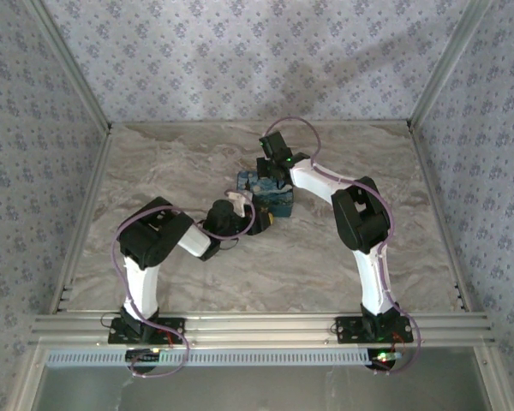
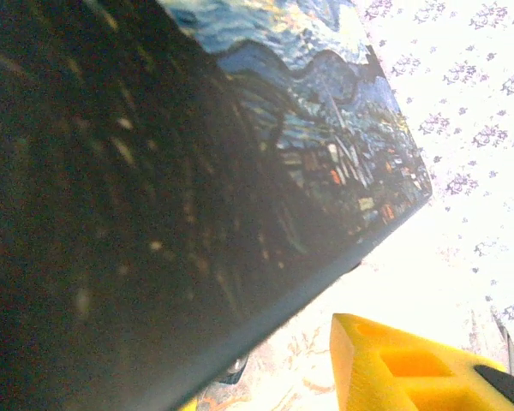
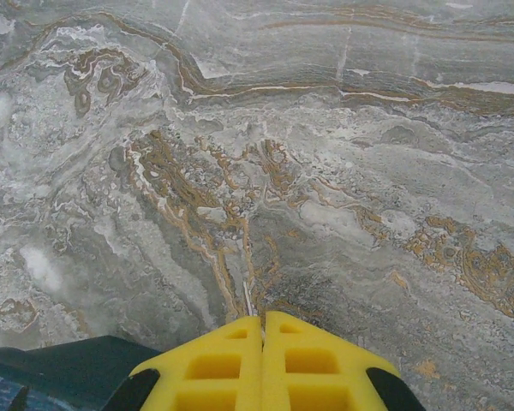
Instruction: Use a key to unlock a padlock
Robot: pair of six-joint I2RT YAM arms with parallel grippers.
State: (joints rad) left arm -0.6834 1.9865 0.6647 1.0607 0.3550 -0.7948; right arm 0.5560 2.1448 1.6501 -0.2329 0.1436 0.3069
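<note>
Right claw (image 3: 261, 318) closed, thin sliver (image 3: 247, 301) at tips, perhaps the key | tin (image 3: 68, 368) just left of it | left claw (image 1: 264, 219): grip unclear | step: approaching padlock; next needs fine keyhole alignment

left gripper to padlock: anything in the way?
Yes, likely the blue tin: it sits close in front of the left gripper, covering most of the wrist view, with one yellow finger beside its lower edge. The padlock itself is too small to pick out, so the exact path is unclear.
</note>
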